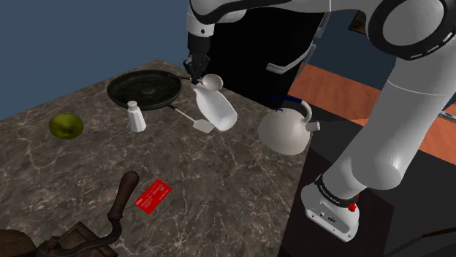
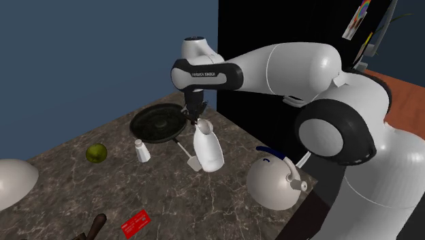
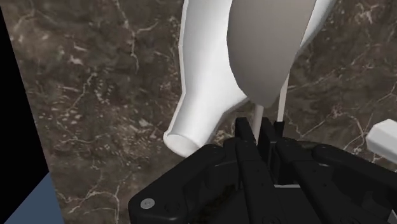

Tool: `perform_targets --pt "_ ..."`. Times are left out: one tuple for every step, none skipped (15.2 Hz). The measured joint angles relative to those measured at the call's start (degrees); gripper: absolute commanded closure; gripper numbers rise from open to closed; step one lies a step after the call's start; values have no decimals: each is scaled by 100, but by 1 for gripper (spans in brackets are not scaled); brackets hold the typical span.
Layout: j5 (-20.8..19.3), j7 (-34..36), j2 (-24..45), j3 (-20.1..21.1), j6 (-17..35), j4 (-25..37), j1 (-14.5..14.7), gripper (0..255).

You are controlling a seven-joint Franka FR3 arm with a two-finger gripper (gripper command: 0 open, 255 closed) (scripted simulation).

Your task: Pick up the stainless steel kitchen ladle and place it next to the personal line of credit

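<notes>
Shoulder view: the desk [image 1: 219,175] is dark veined marble. Its far edge runs just behind the pan [image 1: 145,89], and its right edge passes beside the kettle [image 1: 286,130], which stands close to the drop. A blue wall rises beyond the far edge, with a black area behind the arm [image 1: 394,124] and orange floor at the right. Bare marble lies open through the middle, between the apple [image 1: 65,125], the kettle and the red card [image 1: 153,196], which lies flat near the front. The ladle [image 1: 212,82] is at the far side, its pale bowl just beside the neck of a white bottle [image 1: 217,109], right of the pan. The jaws are closed on its handle.

Second exterior view: the arm reaches left, and the jaws point down at the ladle [image 2: 203,127], above the bottle [image 2: 208,151]. A shaker [image 2: 142,151] and a spatula [image 2: 194,162] sit near it. The card [image 2: 135,223] is well apart, at the near edge.

Wrist view: the ladle [image 3: 264,51] shows a smooth grey oval bowl. Its thin handle is clasped between the jaws. The bottle [image 3: 203,83] lies alongside; I cannot tell if they touch.
</notes>
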Motion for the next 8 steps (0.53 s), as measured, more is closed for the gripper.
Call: perform_targets --pt "22 67 -186 35 82 -259 41 255" --pt "44 115 -346 63 110 -449 71 255" --pt "60 227 -477 116 169 -629 141 255" --pt "85 324 -643 167 243 -862 200 255" --pt "111 384 -796 202 290 -1055 236 255" --pt "135 459 -922 243 358 -1239 283 255" --pt "158 544 -1035 290 403 -1388 333 255" --pt "188 643 -1176 346 472 -1583 392 255"
